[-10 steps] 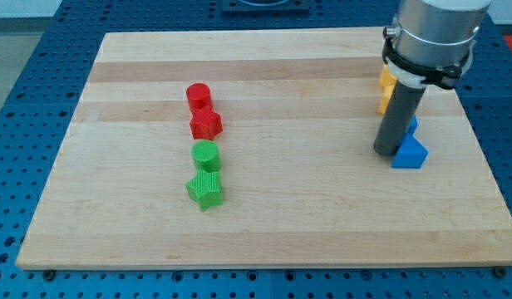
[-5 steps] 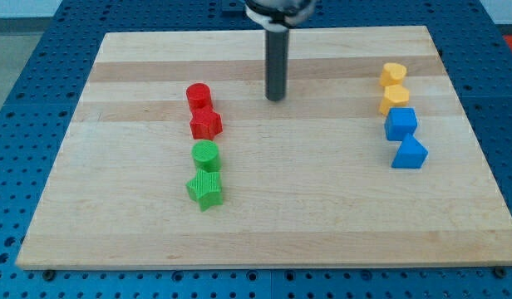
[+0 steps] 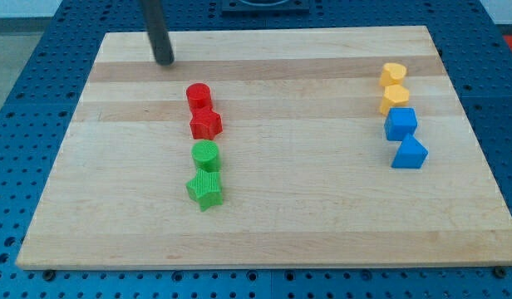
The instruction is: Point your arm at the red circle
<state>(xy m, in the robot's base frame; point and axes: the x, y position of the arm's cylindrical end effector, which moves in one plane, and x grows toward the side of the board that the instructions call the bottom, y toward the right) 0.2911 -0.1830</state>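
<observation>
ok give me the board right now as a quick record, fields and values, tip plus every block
tip: my tip is moving near the view's top left, above and left of the red circle, not touching it
red circle: top of the left column, touching the block below
red block: irregular shape, directly under the red circle
green circle: below the red pair
green star: bottom of the left column
yellow blocks: two, view's upper right, stacked in a line
blue blocks: two, below the yellow ones
board: wooden

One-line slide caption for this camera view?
My tip is moving above-left of the red circle, not touching it, on the wooden board.
</observation>
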